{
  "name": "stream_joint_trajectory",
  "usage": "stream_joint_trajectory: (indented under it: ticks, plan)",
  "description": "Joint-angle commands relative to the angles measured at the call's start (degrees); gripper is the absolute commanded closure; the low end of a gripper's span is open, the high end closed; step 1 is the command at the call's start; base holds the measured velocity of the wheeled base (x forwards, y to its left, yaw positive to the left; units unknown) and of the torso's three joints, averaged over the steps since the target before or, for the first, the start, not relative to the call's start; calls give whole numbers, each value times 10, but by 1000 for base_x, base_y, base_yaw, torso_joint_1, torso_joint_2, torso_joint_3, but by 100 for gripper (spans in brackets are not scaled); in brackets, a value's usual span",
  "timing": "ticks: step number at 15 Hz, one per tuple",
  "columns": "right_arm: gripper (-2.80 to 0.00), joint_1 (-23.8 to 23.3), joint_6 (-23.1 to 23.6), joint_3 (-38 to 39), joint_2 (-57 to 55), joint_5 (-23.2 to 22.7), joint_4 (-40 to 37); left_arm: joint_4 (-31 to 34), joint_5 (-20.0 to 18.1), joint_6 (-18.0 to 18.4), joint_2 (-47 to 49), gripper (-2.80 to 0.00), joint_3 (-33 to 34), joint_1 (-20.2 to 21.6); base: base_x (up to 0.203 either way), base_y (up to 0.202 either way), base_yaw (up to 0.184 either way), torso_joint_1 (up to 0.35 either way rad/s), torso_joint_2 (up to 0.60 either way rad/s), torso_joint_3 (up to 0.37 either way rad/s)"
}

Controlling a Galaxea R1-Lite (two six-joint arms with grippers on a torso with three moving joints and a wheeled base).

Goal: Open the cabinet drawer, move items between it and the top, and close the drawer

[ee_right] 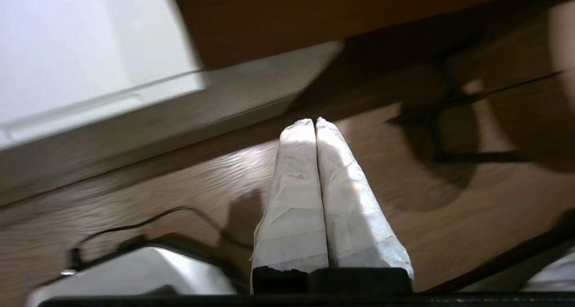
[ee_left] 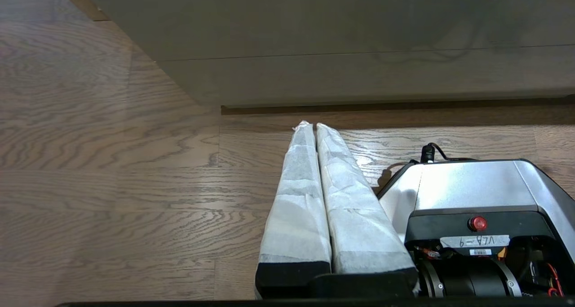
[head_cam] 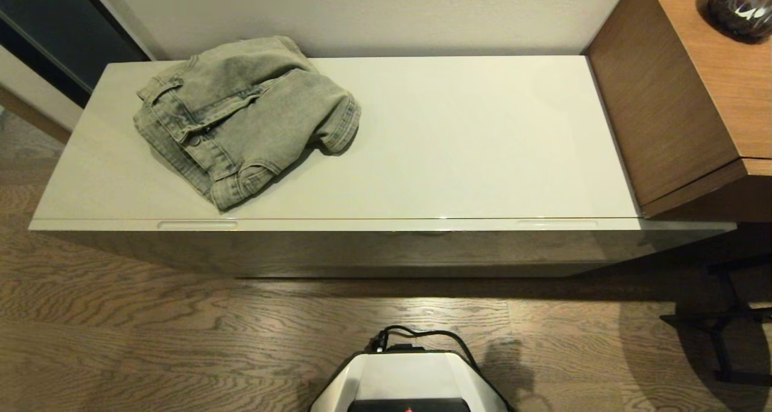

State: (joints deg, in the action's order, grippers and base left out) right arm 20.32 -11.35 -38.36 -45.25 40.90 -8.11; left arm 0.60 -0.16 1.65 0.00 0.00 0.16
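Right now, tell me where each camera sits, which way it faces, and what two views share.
Head view: high, looking down at the jeans on the top; the base shows.
Left wrist view: low, facing the closed cabinet drawer; the shut left gripper shows.
Right wrist view: low, tilted toward the cabinet's right end; the shut right gripper shows.
All share the floor.

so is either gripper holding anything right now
Nothing is held. The left gripper and right gripper are both shut on nothing, low over the floor; the jeans lie on the top.
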Motion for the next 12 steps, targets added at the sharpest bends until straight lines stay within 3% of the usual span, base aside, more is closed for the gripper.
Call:
stream_joint_trajectory:
  ticks: [1,3,5,7,10,12]
  plan:
    - [0,-15,73,-21,187,4,-101,-1,0,0,1,0,0,0,0,0,0,0,0,0]
    - [0,-48,133,-54,239,-13,-183,-1,0,0,1,0,0,0,0,0,0,0,0,0]
    - [0,-99,155,-64,270,-83,-229,0,0,0,1,0,0,0,0,0,0,0,0,0]
    - [0,-136,154,-91,287,-147,-287,0,1,0,1,0,0,0,0,0,0,0,0,0]
    - [0,-142,132,-108,288,-161,-317,0,0,0,1,0,0,0,0,0,0,0,0,0]
    - [0,-185,125,-147,290,-227,-378,0,1,0,1,0,0,0,0,0,0,0,0,0]
